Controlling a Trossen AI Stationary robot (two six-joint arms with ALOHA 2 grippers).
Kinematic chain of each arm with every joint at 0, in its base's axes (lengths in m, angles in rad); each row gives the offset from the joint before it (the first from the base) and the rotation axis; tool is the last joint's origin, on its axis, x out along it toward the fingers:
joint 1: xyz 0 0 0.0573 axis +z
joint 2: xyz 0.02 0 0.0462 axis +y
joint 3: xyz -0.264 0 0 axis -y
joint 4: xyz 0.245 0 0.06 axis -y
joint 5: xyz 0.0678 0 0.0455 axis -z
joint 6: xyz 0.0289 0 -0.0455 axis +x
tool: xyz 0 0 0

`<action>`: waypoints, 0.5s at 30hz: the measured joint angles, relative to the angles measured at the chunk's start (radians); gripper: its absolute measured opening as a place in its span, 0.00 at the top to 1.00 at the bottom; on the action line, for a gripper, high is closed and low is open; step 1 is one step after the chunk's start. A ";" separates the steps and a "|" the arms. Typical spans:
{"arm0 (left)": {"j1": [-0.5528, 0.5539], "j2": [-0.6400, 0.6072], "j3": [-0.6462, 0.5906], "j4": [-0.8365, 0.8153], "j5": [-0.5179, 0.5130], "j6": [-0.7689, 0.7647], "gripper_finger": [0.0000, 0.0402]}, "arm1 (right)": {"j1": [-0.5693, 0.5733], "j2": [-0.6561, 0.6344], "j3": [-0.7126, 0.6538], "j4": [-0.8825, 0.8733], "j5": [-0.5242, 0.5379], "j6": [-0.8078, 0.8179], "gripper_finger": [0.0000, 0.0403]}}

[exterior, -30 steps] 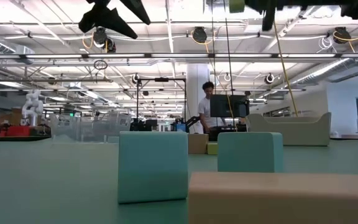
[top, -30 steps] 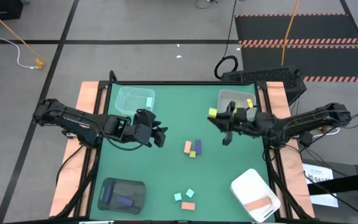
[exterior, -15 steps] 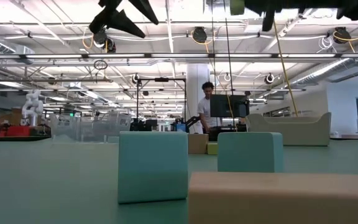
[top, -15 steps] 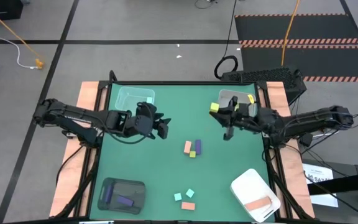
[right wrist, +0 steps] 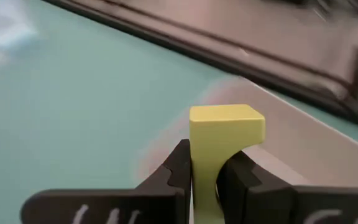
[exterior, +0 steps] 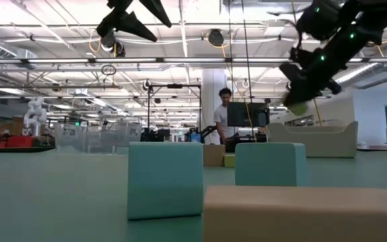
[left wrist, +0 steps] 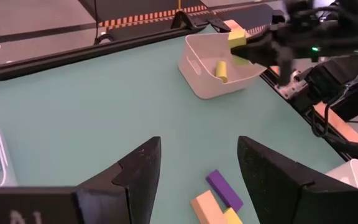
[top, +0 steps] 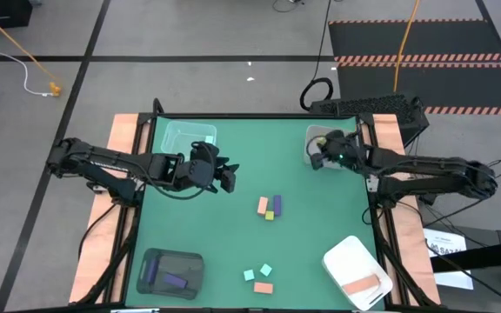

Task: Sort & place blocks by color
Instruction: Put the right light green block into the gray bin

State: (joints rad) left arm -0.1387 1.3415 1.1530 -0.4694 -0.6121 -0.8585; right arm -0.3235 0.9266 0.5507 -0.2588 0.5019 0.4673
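Observation:
My right gripper [top: 317, 159] is at the light grey tray [top: 348, 136] at the table's far right, shut on a yellow-green block [right wrist: 227, 124]; the left wrist view shows that block [left wrist: 237, 38] above the tray's rim. Another yellow-green piece [left wrist: 221, 70] lies inside the tray. My left gripper [top: 225, 179] hangs open above the table's left half, holding nothing. A salmon [top: 262, 206], a purple [top: 277, 203] and a yellow-green block [top: 270, 215] lie together at the table's middle. Two teal blocks [top: 249, 275] [top: 266, 270] and a salmon one [top: 263, 287] lie near the front edge. My right gripper pinches the yellow-green block by its narrower lower part [right wrist: 204, 171] between its two fingers [right wrist: 178, 168]. The wider top stands out beyond the fingertips. The fingers slant downward from the table's right side, and the block is lifted clear of the table.
A clear tray [top: 190, 139] with a teal block stands at the far left. A dark tray [top: 170, 271] with purple blocks is at the near left. A white tray [top: 355, 271] with a salmon block is at the near right. A person stands in the room beyond the table [exterior: 224, 121].
My right gripper has swung toward the table's right edge and down to the light grey far-right tray, tipping its fingers downward, with the yellow-green block still held. My left gripper has shifted a little toward the far edge and then stayed put.

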 joint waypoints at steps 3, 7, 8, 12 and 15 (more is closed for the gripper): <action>0.000 0.000 0.000 0.000 0.000 0.000 0.47 | -0.081 0.006 0.000 -0.076 -0.002 0.021 0.93; 0.000 0.000 0.000 0.000 0.000 0.000 0.47 | -0.165 0.009 0.000 -0.089 -0.031 0.020 0.91; 0.000 0.000 0.000 0.000 0.000 -0.001 0.47 | -0.182 0.009 0.000 -0.087 -0.042 0.020 0.91; 0.000 0.000 0.000 0.001 0.001 -0.006 0.47 | -0.231 0.009 0.000 -0.090 -0.087 0.021 0.90; 0.005 0.004 0.000 0.002 0.001 -0.036 0.47 | -0.249 0.009 0.000 -0.090 -0.086 0.020 0.88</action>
State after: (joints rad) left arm -0.1332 1.3456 1.1533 -0.4671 -0.6116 -0.8943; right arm -0.5723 0.9356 0.5507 -0.3489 0.4156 0.4874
